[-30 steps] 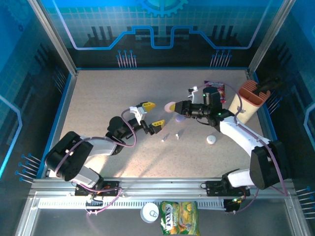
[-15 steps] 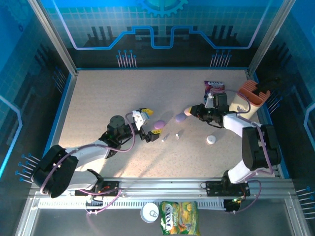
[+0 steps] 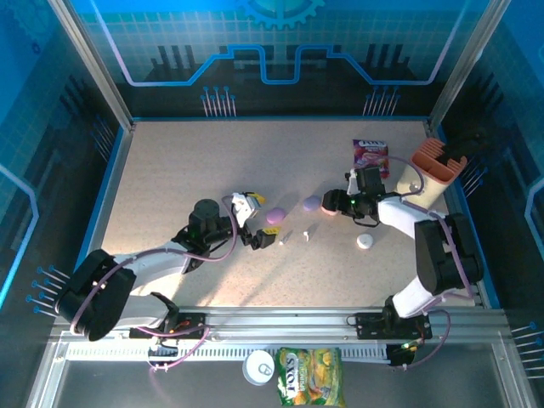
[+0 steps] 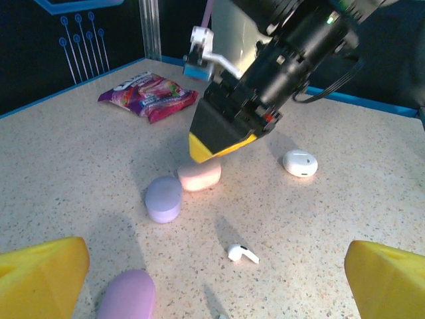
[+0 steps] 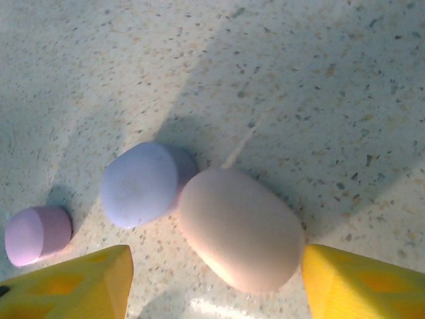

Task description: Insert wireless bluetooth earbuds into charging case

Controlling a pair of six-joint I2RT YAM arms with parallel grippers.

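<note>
Though partly hidden — pink case [image 4: 199, 177] behind right gripper [image 4: 220, 146]

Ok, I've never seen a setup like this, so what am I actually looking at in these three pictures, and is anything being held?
Two robot arms are bolted at the near edge of a table. One picture looks down from above. The other two come from a camera on each wrist, with that arm's yellow fingers at the bottom. On the table lie a lilac case, a lavender case, a pink case, a white case, two small white earbuds and a snack packet. The left end effector is open and empty. The right end effector is open either side of the pink case, so nothing is held.
</note>
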